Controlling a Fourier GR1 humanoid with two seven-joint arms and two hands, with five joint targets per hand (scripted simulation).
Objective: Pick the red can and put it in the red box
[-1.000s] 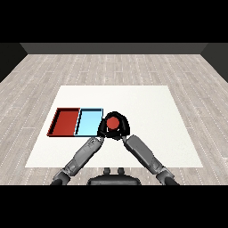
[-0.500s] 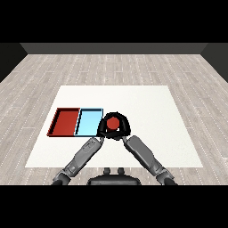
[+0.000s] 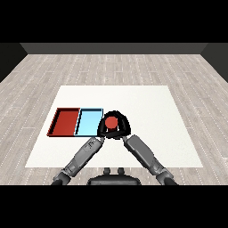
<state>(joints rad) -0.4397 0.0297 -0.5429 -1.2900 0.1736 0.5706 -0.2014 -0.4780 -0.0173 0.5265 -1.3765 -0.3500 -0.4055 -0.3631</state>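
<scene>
The red can stands upright on the white table, just right of the light blue tray. Both hands close round it: my left hand presses in from the left and my right hand from the right. Black fingers arch over the can's far side, and only its red top shows between them. The red tray lies left of the blue one, sharing an edge with it, and holds nothing. Both forearms come in from below and meet at the can.
The two trays sit side by side on the left half of the table. Bare white surface stretches to the right of the hands and beyond them toward the far edge. Wooden floor surrounds the table.
</scene>
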